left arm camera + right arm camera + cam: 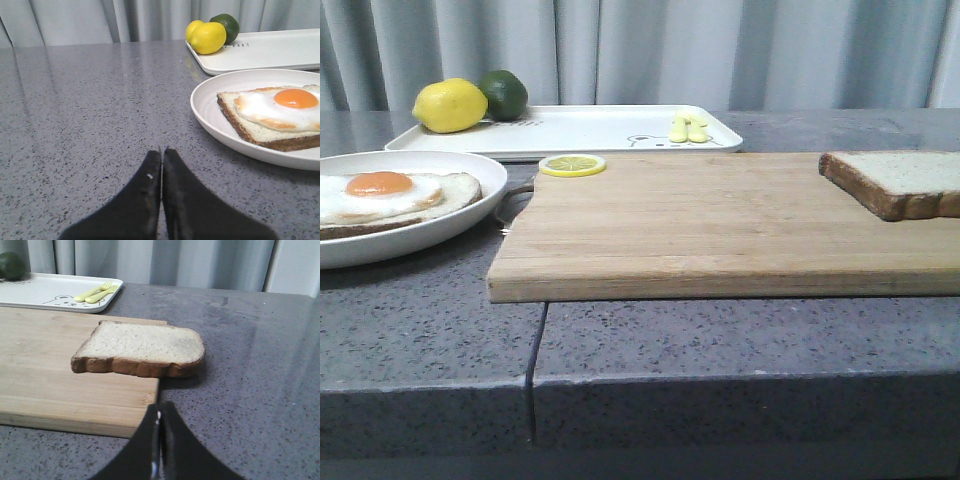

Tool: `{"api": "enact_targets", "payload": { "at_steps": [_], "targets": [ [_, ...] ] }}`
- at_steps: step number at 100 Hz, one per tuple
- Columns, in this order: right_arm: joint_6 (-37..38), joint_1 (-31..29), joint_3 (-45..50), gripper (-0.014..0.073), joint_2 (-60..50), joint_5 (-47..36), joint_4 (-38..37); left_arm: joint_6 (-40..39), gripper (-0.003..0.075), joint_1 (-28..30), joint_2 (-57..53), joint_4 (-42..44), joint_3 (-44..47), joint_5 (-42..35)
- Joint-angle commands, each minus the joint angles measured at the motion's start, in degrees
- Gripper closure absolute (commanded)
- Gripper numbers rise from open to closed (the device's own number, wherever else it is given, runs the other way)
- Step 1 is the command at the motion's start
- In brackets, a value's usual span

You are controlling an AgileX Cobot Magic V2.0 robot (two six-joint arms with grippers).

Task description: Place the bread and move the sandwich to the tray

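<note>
On the table [720,350], a cutting board [720,225] lies across the middle and right, its near edge close to the table's front. The bread [895,180] lies flat on the board's far right part, one side overhanging the board's right edge. Left of the board sits the plate [470,215], just beside the board's left end, with the sandwich [390,195] lying in it, an egg on top. Behind board and plate lies the tray [590,128]. On the tray's far left corner rest a lemon [448,105] and, just right of it and touching, a lime [505,93]; toward its right end lie a small fork and spoon [688,129]. A lemon slice [572,165] lies at the board's far left corner, before the tray.
</note>
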Motion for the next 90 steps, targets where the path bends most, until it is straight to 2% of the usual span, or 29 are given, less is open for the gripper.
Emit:
{"api": "enact_targets", "payload": {
  "at_steps": [1, 90],
  "targets": [
    [-0.41, -0.35, 0.03, 0.066, -1.0, -4.77, -0.06, -0.26, 0.0739, 0.16, -1.94, -0.16, 0.9, -4.21],
    [-0.41, -0.34, 0.03, 0.066, -1.0, -5.11, -0.06, -0.26, 0.0739, 0.16, -1.94, -0.16, 0.9, -5.67]
  ]
}}
